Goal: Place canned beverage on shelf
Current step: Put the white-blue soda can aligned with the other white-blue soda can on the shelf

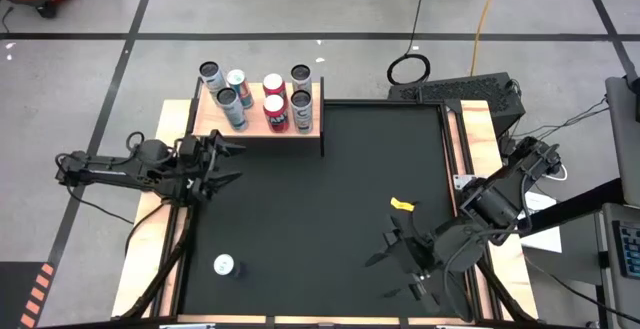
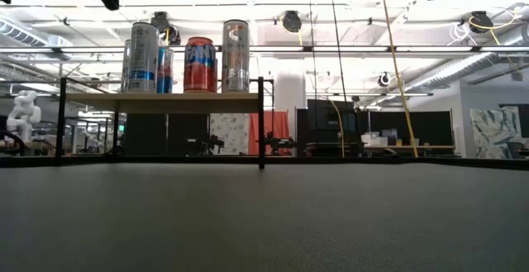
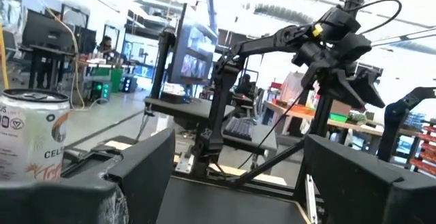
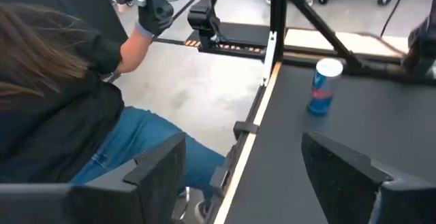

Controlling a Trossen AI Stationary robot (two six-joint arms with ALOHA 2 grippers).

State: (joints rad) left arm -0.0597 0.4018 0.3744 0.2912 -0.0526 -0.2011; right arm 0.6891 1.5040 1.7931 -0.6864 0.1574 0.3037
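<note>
Shelf (image 1: 255, 119): seven cans (image 1: 252, 97) stand across it, right up to the right end.
Mat (image 1: 320, 209): wide open across the centre.
Loose can (image 1: 224, 265): stands alone near the front left corner.
Yellow scrap (image 1: 402, 204): on the right gripper, right of centre.

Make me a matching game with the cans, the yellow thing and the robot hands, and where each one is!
Things:
1. red can
2. blue and silver can
3. yellow scrap
4. left gripper

Places or states:
A. alone on the black mat, near the table's front edge on the left arm's side
B. standing on the shelf among other cans
C. fingers open, empty, just in front of the shelf
D. attached to the right gripper

Pairs: 1-B, 2-A, 3-D, 4-C
</note>
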